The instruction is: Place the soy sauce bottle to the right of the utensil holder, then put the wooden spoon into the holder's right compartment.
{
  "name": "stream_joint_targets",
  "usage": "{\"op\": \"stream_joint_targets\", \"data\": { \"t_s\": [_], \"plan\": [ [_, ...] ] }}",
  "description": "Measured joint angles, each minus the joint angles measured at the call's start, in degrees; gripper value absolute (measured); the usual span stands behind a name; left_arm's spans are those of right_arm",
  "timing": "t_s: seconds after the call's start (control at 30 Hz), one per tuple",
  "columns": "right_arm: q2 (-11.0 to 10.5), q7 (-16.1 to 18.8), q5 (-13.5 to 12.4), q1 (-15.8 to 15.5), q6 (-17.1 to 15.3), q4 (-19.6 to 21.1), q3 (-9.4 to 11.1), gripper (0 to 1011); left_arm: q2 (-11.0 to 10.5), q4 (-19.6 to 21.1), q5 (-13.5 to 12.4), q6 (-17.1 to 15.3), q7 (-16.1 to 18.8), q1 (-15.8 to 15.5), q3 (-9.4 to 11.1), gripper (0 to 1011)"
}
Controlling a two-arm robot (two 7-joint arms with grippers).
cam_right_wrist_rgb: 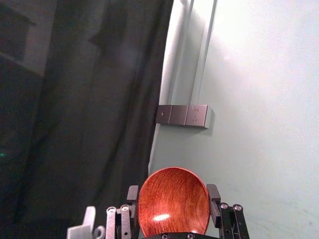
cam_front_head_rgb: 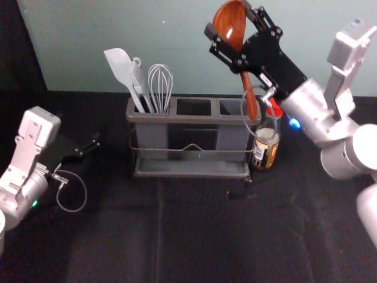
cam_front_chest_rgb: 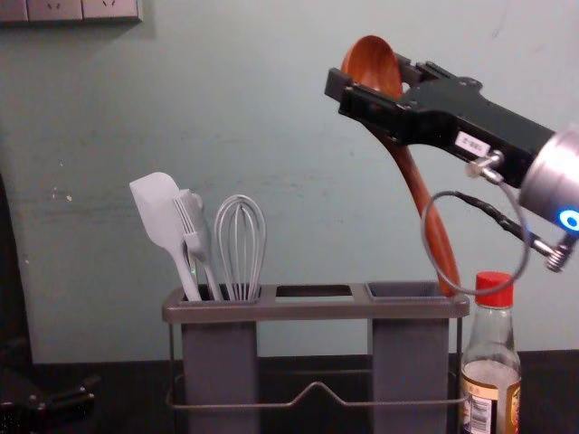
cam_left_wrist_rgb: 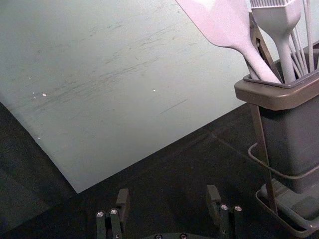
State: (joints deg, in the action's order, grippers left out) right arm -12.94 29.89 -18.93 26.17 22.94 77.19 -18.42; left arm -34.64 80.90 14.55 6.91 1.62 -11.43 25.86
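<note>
My right gripper [cam_front_head_rgb: 228, 19] is raised above the holder's right end, shut on the bowl of the wooden spoon [cam_front_head_rgb: 230, 25]. In the right wrist view, the right gripper [cam_right_wrist_rgb: 173, 196] has a finger against each side of the bowl [cam_right_wrist_rgb: 173, 201]. The spoon's handle [cam_front_chest_rgb: 418, 185] slants down to the right, its lower end at the right rim of the right compartment [cam_front_chest_rgb: 407, 291]; how far inside is unclear. The soy sauce bottle [cam_front_head_rgb: 267, 141], red-capped, stands upright just right of the utensil holder [cam_front_head_rgb: 194, 174]. My left gripper [cam_front_head_rgb: 96, 145], left of the holder, is open; its fingers stand apart around the left gripper's centre [cam_left_wrist_rgb: 167, 197].
A white spatula [cam_front_chest_rgb: 163, 217], a brush [cam_front_chest_rgb: 196, 237] and a whisk [cam_front_chest_rgb: 241, 244] stand in the holder's left compartment. The pale wall [cam_front_head_rgb: 147, 35] rises behind the black-covered table [cam_front_head_rgb: 177, 236]. The right gripper's cable loop hangs by the spoon handle and bottle cap.
</note>
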Motion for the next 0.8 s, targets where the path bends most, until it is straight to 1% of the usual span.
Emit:
{"op": "stream_joint_targets", "data": {
  "t_s": [0.17,0.23,0.27,0.37,0.47,0.57,0.8],
  "plan": [
    [1.7,1.2,-0.4,3.8,2.5,-5.3,-0.7,838,0.0,0.0,0.0,0.0,0.0,0.0,0.0,1005],
    [2.1,1.4,-0.5,4.6,3.1,-6.5,-0.8,838,0.0,0.0,0.0,0.0,0.0,0.0,0.0,1005],
    [2.6,1.6,-0.5,5.5,3.8,-8.1,-0.9,838,0.0,0.0,0.0,0.0,0.0,0.0,0.0,1005],
    [3.6,1.8,-0.7,6.8,5.3,-10.7,-1.0,838,0.0,0.0,0.0,0.0,0.0,0.0,0.0,1005],
    [4.3,2.0,-0.8,7.3,6.3,-12.2,-0.9,838,0.0,0.0,0.0,0.0,0.0,0.0,0.0,1005],
    [5.3,2.6,-1.3,7.8,8.5,-14.8,-0.7,838,0.0,0.0,0.0,0.0,0.0,0.0,0.0,1005],
    [6.3,3.4,-1.5,7.5,11.5,-17.9,-0.4,838,0.0,0.0,0.0,0.0,0.0,0.0,0.0,1005]
  ]
}}
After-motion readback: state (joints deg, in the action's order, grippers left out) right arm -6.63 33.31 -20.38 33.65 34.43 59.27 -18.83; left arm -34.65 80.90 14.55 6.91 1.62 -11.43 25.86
